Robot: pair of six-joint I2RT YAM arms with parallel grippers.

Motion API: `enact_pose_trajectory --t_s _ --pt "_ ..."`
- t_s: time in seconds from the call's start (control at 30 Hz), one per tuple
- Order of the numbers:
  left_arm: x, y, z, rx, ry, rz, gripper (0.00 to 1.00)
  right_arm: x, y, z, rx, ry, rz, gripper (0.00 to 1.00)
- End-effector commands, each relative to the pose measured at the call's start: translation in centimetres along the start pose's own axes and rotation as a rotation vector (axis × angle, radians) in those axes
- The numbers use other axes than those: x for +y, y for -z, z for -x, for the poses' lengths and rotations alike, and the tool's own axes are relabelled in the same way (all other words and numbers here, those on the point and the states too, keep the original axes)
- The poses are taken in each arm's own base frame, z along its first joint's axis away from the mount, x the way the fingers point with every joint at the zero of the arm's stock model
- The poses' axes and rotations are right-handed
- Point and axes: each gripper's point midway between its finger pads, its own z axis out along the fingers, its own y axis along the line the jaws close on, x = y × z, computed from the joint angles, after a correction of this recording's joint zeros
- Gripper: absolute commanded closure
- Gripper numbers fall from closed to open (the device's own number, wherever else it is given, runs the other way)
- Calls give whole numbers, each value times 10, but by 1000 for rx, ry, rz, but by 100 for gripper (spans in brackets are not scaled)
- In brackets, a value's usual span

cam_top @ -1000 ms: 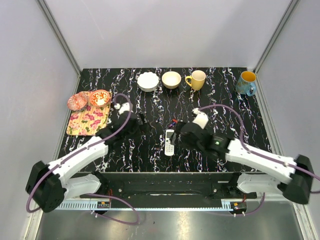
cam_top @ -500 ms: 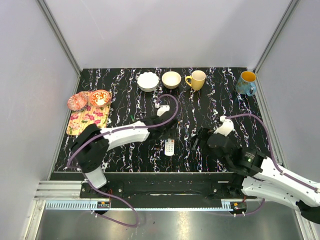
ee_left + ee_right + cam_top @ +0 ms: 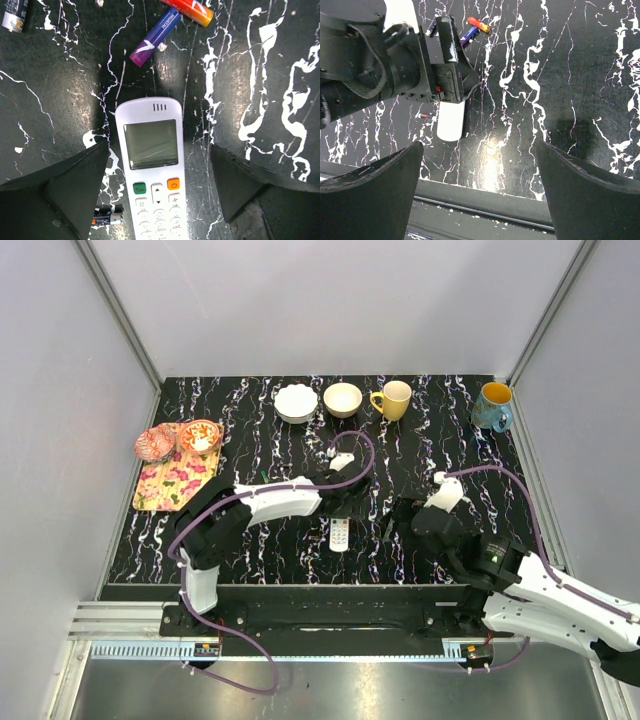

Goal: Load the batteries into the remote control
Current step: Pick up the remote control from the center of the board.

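The white remote control (image 3: 152, 175) lies face up on the black marbled table, its grey display towards the far side. It also shows in the top view (image 3: 340, 536) and the right wrist view (image 3: 451, 120). My left gripper (image 3: 159, 150) hovers open over it, one finger (image 3: 75, 185) on each side. A purple battery (image 3: 155, 36) and a red-orange battery (image 3: 189, 7) lie just beyond the remote's display end. A small dark battery (image 3: 106, 216) lies beside the remote. My right gripper (image 3: 480, 150) is open and empty, to the right of the remote (image 3: 395, 522).
Another battery (image 3: 14, 12) lies at the far left of the left wrist view. A white bowl (image 3: 296, 402), tan bowl (image 3: 343, 399), yellow mug (image 3: 394, 399) and blue mug (image 3: 492, 406) stand along the back. A floral tray (image 3: 165, 488) sits left. The table's near edge (image 3: 485, 192) is close.
My left arm has swung from the left side across to above the remote. My right arm has pulled back from the remote to the right.
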Motion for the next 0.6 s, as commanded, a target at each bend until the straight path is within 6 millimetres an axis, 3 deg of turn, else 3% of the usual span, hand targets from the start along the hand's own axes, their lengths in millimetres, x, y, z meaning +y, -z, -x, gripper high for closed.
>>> enact_pose_trajectory --t_s 0.0,0.17,0.43,0.57 --pt "-7 0 3 1 -14 -9 15 2 5 11 -43 -13 23 0" --pt "-2 -4 1 9 -37 17 29 2 5 10 -42 -19 24 0" --pt "1 -10 -9 37 -57 17 39 1 2 5 -28 -19 13 0" --pt "2 -14 -13 47 -66 20 52 2 3 7 -30 -23 17 0"
